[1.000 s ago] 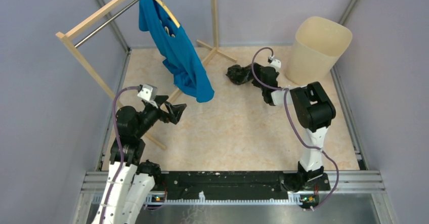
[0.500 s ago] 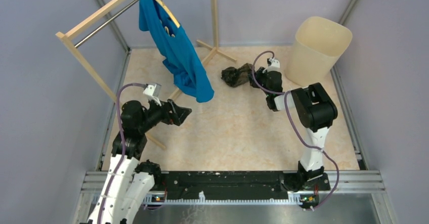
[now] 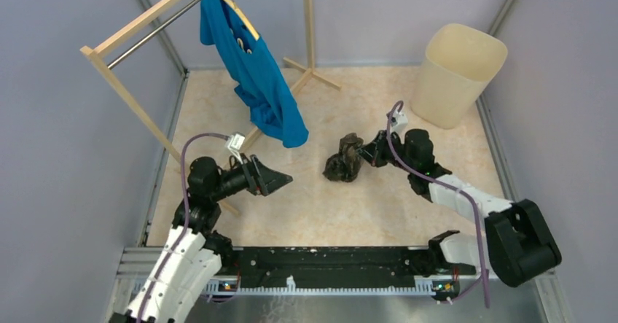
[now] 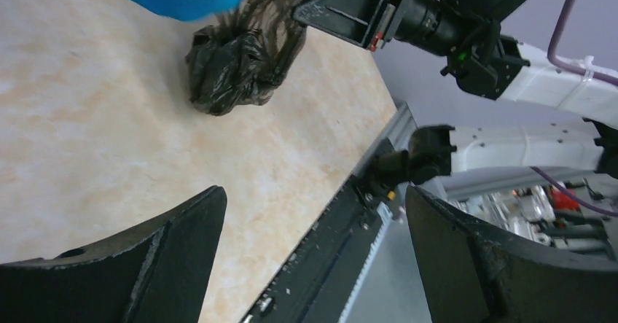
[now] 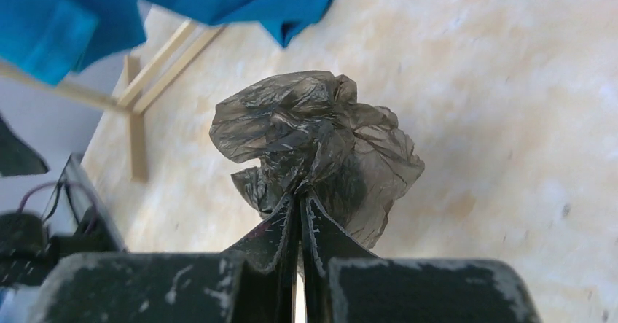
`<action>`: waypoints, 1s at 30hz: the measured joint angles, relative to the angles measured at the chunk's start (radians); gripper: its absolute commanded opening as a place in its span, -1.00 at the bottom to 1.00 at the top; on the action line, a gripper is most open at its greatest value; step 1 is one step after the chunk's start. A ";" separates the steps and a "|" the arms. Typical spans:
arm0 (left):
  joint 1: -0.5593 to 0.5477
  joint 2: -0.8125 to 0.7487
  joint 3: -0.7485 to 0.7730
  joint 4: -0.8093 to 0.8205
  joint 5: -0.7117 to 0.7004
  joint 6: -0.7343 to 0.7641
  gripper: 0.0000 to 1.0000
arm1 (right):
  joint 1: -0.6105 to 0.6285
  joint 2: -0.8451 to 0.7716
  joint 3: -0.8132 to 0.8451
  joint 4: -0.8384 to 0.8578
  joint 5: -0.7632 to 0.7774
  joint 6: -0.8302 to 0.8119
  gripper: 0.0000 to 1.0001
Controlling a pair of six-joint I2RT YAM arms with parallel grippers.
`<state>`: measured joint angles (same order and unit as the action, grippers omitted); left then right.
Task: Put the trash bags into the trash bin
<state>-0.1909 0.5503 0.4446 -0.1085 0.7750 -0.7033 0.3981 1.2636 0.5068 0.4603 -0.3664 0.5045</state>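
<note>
The trash bag (image 3: 344, 160) is a crumpled, glossy brown-black bundle near the middle of the table. My right gripper (image 3: 366, 152) is shut on its right side; in the right wrist view the fingertips (image 5: 299, 200) pinch a fold of the bag (image 5: 321, 137). The bag (image 4: 240, 49) hangs low, and I cannot tell whether it touches the table. My left gripper (image 3: 283, 181) stands open and holds nothing, pointing right, about a hand's width left of the bag; its wide jaws (image 4: 315, 195) frame bare table. The cream-beige trash bin (image 3: 459, 71) stands at the back right, well behind the bag.
A blue shirt (image 3: 256, 82) hangs from a wooden clothes rack (image 3: 131, 31) at the back left, its hem just behind and left of the bag. The rack's foot (image 5: 138, 130) lies on the table. Metal rails edge the table, with the black base bar (image 3: 328, 265) in front.
My right gripper shut on the bag beside the bin and drew it toward the near middle of the table. The left arm stretched lower and to the right, still open.
</note>
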 measured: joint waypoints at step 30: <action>-0.917 0.729 0.250 0.105 -0.806 0.025 0.36 | 0.005 -0.660 -0.187 -0.451 -0.340 0.219 -1.00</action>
<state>-1.1084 1.2793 0.6949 -0.0032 -0.0315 -0.6785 0.4034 0.6033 0.3195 0.0097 -0.7063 0.7238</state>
